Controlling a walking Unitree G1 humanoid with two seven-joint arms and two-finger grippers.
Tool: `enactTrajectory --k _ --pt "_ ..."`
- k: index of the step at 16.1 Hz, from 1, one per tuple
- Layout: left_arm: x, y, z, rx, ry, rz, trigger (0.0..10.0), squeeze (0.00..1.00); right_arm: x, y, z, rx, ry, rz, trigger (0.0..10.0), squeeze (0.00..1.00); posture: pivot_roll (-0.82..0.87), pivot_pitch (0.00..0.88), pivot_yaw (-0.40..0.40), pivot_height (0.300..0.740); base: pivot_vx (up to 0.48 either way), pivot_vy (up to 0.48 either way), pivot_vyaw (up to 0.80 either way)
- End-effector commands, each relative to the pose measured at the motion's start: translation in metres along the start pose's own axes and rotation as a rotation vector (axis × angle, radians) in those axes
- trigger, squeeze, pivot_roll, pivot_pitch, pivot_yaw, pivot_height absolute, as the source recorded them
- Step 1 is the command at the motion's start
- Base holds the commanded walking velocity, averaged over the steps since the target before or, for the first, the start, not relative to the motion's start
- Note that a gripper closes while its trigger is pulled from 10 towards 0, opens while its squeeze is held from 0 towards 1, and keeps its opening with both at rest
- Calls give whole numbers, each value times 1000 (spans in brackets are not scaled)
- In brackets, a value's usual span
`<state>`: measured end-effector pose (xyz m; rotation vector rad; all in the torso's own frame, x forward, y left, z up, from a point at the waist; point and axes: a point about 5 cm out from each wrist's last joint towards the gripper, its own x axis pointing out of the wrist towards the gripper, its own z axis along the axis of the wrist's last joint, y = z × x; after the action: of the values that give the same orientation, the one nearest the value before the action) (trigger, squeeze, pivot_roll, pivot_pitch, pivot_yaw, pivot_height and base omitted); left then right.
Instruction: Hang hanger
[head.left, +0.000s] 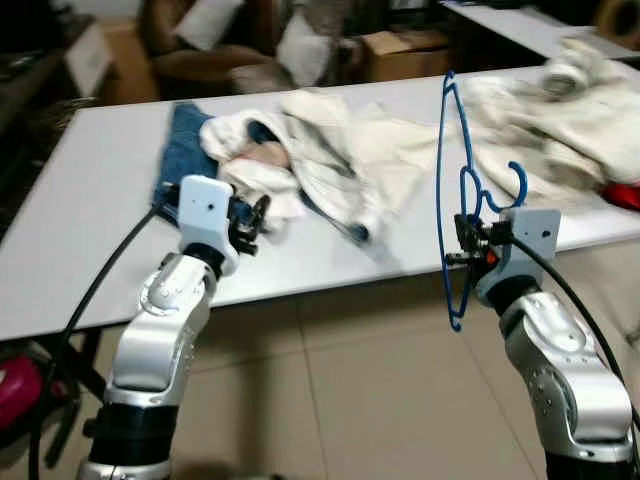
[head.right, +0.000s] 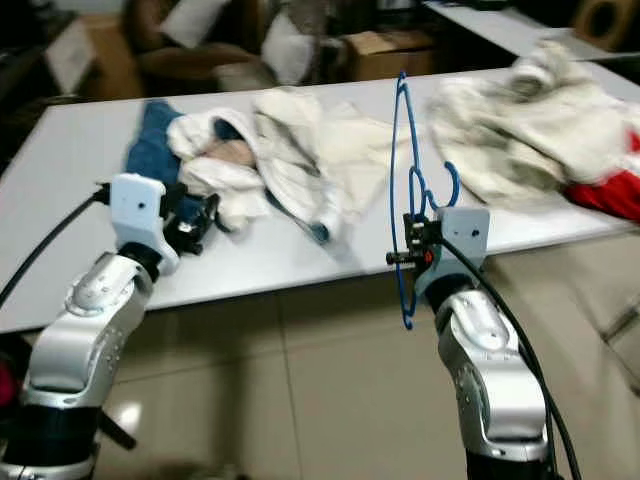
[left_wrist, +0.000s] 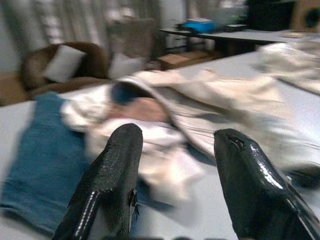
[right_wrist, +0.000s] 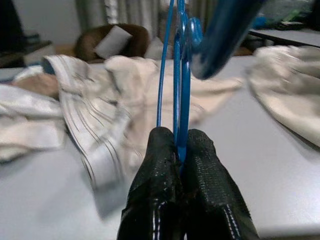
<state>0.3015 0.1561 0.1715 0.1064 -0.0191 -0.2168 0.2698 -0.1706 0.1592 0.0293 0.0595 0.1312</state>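
While right gripper (head.left: 466, 243) clamps the thin blue wire hanger (head.left: 447, 190) upright over the white table (head.left: 90, 200) edge, left gripper (left_wrist: 175, 165) empty and spread, keep grip firm, hook free when carrying.

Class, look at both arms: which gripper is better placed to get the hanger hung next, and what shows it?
The right. The right gripper is already shut on the blue hanger, holding it upright at the table edge. The left gripper is open and holds nothing, facing the clothes pile.
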Motion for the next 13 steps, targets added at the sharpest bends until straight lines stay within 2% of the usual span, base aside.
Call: enactTrajectory --k 1,5,7,9,11,13 --pt "-1 11 2 25 -5 55 10000 0 3 6 3 0 -11 29 10000 0 -67 0 -2 740 356 0 0" --pt "-2 21 4 56 -8 122 10000 0 4 7 3 -1 -11 46 10000 0 -67 0 -2 740 360 0 0" --pt "-2 26 4 61 -6 152 10000 0 3 10 1 -49 12 75 10000 0 -65 0 -2 740 358 0 0" --pt "-2 30 3 66 -3 158 10000 0 2 14 0 -70 16 97 10000 0 -67 0 2 740 352 0 800" --pt "-2 32 1 39 -4 163 10000 0 1 14 -1 -13 2 86 10000 0 -68 0 7 740 172 0 400" --pt "1 37 -17 128 138 136 10000 0 1 13 -2 -13 2 72 10000 0 -73 0 17 740 0 0 0"
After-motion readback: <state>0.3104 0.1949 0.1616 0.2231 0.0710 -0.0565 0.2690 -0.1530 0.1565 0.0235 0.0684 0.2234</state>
